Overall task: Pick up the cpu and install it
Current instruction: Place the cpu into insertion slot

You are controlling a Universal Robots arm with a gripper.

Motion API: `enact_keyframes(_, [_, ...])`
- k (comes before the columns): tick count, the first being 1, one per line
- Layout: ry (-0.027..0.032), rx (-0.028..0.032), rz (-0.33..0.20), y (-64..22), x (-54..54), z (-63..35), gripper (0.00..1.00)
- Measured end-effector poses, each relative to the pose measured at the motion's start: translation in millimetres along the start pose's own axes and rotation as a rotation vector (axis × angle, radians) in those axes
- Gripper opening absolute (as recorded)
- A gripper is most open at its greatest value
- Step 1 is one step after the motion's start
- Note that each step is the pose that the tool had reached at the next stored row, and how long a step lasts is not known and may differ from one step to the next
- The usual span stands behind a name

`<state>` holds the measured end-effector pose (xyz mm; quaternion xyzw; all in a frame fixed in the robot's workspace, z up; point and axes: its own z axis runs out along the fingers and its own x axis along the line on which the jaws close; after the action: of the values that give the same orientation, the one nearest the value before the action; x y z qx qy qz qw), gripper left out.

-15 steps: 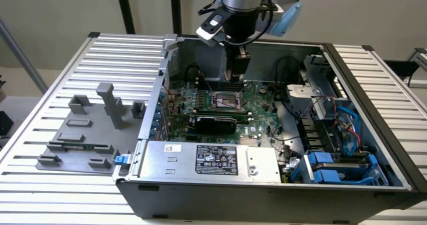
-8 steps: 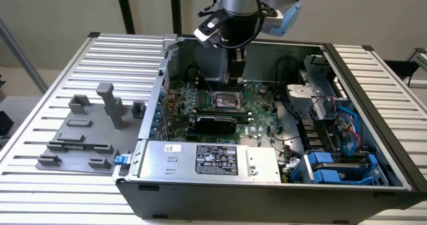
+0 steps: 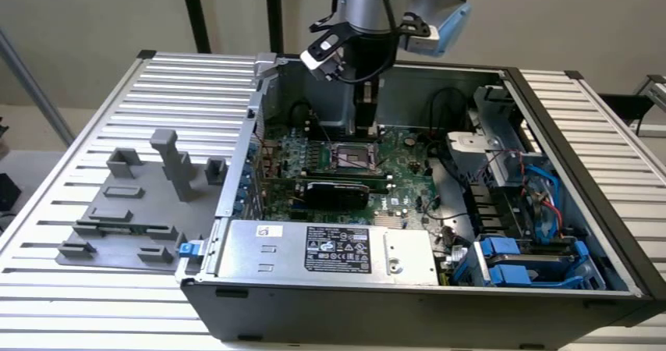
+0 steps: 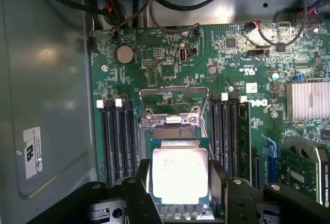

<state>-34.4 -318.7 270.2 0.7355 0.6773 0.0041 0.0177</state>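
Note:
The cpu (image 4: 180, 177), a shiny silver square with a pale rim, sits between my two black fingers (image 4: 143, 180), which press on its opposite sides. My gripper (image 4: 180, 182) is shut on it. The chip hangs directly over the motherboard socket (image 4: 178, 140), whose metal load plate (image 4: 174, 99) is swung open beyond it. In the exterior view my gripper (image 3: 364, 129) reaches straight down into the open computer case, just above the socket (image 3: 354, 157). I cannot tell whether the chip touches the socket.
The green motherboard (image 4: 232, 69) has memory slots (image 4: 118, 136) on both sides of the socket, and a silver heatsink (image 4: 308, 100). Cables cross the case's far wall. A power supply (image 3: 327, 246) lies at the case front. Grey fixture blocks (image 3: 140, 199) stand on the table at the exterior view's left.

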Motion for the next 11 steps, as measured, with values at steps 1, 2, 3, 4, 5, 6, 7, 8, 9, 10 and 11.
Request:
enact_keyframes(1, [0.0003,-0.003,0.0,-0.2,0.0,1.5,0.55])
enact_keyframes(2, [0.0007,-0.0059,-0.001,-0.8,-0.2,2.9,0.55])
enact_keyframes(3, [0.0015,-0.0095,-0.002,-1.8,-0.6,3.9,0.55])
enact_keyframes(4, [0.0025,-0.0136,-0.004,-3.0,-1.2,4.9,0.55])
enact_keyframes(5, [0.0033,-0.0169,-0.005,-4.5,-1.9,6.1,0.55])
enact_keyframes(6, [0.0038,-0.0199,-0.007,-6.1,-2.8,7.3,0.55])
enact_keyframes(7, [0.0044,-0.0227,-0.009,-7.4,-3.7,8.6,0.55])
enact_keyframes(8, [0.0048,-0.0238,-0.013,-8.3,-5.0,10.3,0.55])
enact_keyframes(9, [0.0049,-0.0242,-0.016,-8.6,-5.7,11.7,0.55])
enact_keyframes(10, [0.0049,-0.0247,-0.019,-8.9,-6.2,13.2,0.55])
enact_keyframes(11, [0.0052,-0.0256,-0.022,-9.5,-6.6,14.8,0.55])
